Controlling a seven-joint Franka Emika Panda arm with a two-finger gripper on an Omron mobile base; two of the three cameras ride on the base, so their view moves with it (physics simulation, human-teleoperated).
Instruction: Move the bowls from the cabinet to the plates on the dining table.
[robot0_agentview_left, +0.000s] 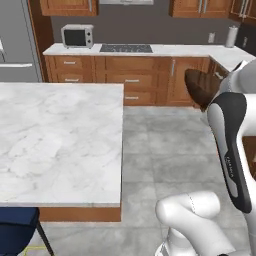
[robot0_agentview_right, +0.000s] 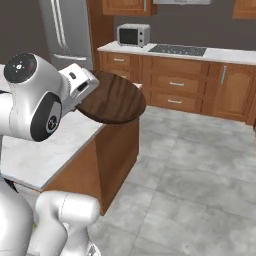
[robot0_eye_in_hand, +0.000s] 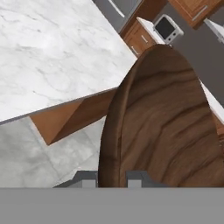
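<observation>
Left base view: brown bowl (robot0_agentview_left: 201, 90) at 2 o'clock, held in air behind white arm, well apart from marble worktop (robot0_agentview_left: 60, 145).
Right base view: bowl (robot0_agentview_right: 114, 102) over worktop corner (robot0_agentview_right: 50, 150), microwave (robot0_agentview_right: 133, 35) at 12.
Hand view: fingers (robot0_eye_in_hand: 88, 180) clenched on bowl rim (robot0_eye_in_hand: 111, 131).

Dining table (robot0_agentview_left: 60, 145) top looks wide open, nothing on the marble, and the floor (robot0_agentview_left: 165, 155) beside its right edge is clear too.
</observation>
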